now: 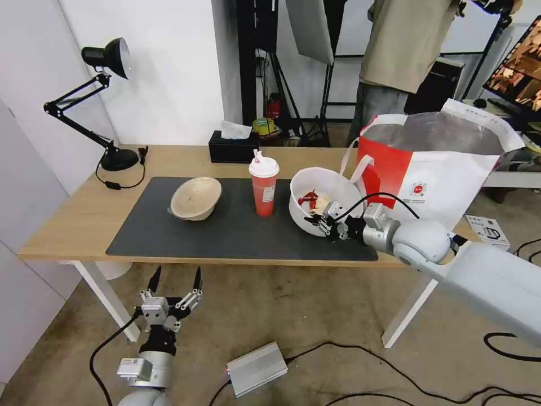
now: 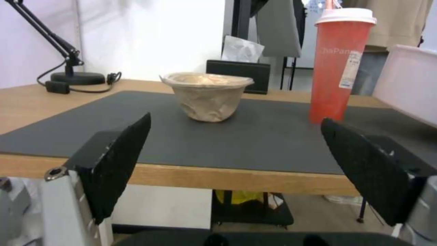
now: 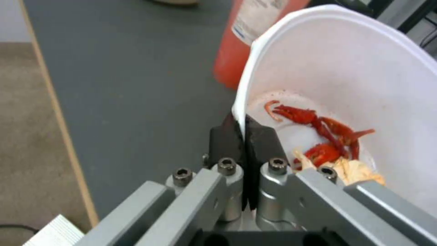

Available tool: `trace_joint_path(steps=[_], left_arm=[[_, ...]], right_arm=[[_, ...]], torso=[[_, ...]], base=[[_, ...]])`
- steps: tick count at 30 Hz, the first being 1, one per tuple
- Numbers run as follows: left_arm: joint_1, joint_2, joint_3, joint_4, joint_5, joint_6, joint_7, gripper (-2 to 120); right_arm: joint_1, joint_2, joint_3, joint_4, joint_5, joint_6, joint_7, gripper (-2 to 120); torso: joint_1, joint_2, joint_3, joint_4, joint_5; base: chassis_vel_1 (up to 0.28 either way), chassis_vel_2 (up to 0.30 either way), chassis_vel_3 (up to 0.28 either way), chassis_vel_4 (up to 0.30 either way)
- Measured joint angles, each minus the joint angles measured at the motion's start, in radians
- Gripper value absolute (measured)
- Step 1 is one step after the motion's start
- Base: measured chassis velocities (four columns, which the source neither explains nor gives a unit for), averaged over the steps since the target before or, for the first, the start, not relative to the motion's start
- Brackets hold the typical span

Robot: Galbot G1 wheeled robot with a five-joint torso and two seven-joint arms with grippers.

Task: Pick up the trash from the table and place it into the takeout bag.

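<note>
Tabletop (image 1: 84,214) mat: right tool (image 3: 240,136) pinches white bowl's (image 1: 324,194) near rim; takeout bag (image 1: 445,169) at bowl's 3 o'clock, red cup (image 1: 264,186) at 9. Left tool (image 1: 174,287) spread, below tabletop edge.

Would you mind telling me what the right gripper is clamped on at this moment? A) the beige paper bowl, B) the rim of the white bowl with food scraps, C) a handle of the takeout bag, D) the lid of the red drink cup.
B: in the right wrist view the right gripper has its fingers closed with one on each side of the rim of the white bowl, which is tilted on the mat.
</note>
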Motion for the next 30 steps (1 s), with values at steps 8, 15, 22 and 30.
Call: trace_joint_path(steps=[8, 15, 22, 30], left_arm=[[0.011, -0.003, 0.004, -0.002, 0.0, -0.012, 0.0, 100], [0.013, 0.0, 0.004, -0.012, 0.0, -0.017, 0.0, 100], [0.02, 0.001, 0.002, -0.016, -0.001, -0.026, 0.0, 100], [0.026, 0.0, 0.0, -0.02, -0.003, -0.038, 0.0, 100]], right_arm=[[0.0, -0.022, 0.0, 0.057, 0.011, -0.003, 0.001, 0], [-0.007, -0.046, 0.001, 0.113, 0.014, -0.008, 0.009, 0], [-0.017, -0.068, 0.008, 0.161, 0.013, -0.024, 0.023, 0], [-0.02, -0.095, 0.01, 0.215, -0.022, -0.027, 0.026, 0]], torso=[[0.0, 0.0, 0.0, 0.0, 0.0], [0.0, 0.0, 0.0, 0.0, 0.0], [0.0, 0.0, 0.0, 0.0, 0.0], [0.0, 0.0, 0.0, 0.0, 0.0]], base=[[0.0, 0.0, 0.0, 0.0], [0.0, 0.0, 0.0, 0.0], [0.0, 0.0, 0.0, 0.0], [0.0, 0.0, 0.0, 0.0]])
